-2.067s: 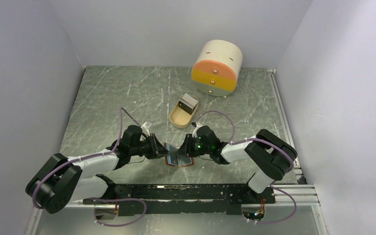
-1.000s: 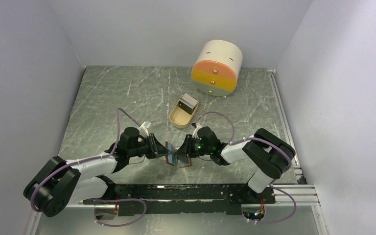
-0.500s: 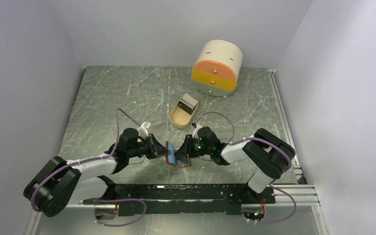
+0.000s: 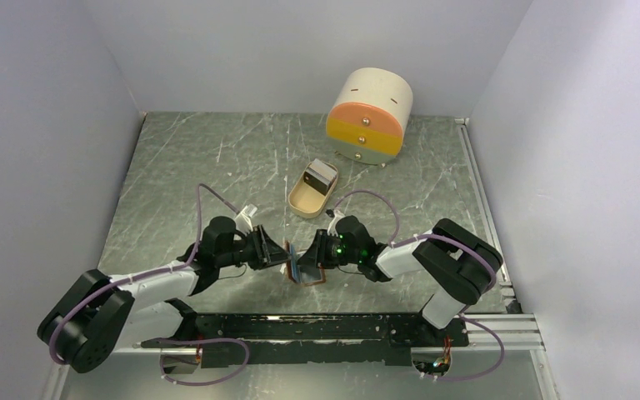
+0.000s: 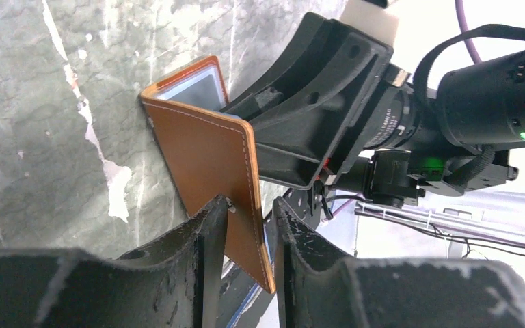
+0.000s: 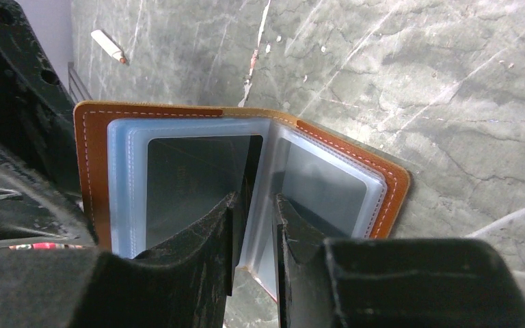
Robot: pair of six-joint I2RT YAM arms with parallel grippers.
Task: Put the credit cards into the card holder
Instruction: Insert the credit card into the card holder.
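The tan-brown card holder (image 4: 303, 271) lies half open between both grippers at the near middle of the table. My left gripper (image 4: 278, 255) is part open around its left cover (image 5: 208, 154), which stands upright between the fingers. In the right wrist view the holder (image 6: 393, 188) shows clear pockets inside. My right gripper (image 6: 254, 219) is shut on the holder's clear pockets at its middle. Credit cards (image 4: 322, 173) stand in the beige tray.
A beige oval tray (image 4: 304, 198) sits behind the grippers. A round cream-and-orange drawer box (image 4: 368, 117) stands at the back right. A thin white stick (image 6: 108, 46) lies on the table beyond the holder. Walls close in the left, right and back.
The holder lay open and flat. My left gripper has lifted its left cover up to standing, folding it toward the right gripper. The right gripper has stayed in place.
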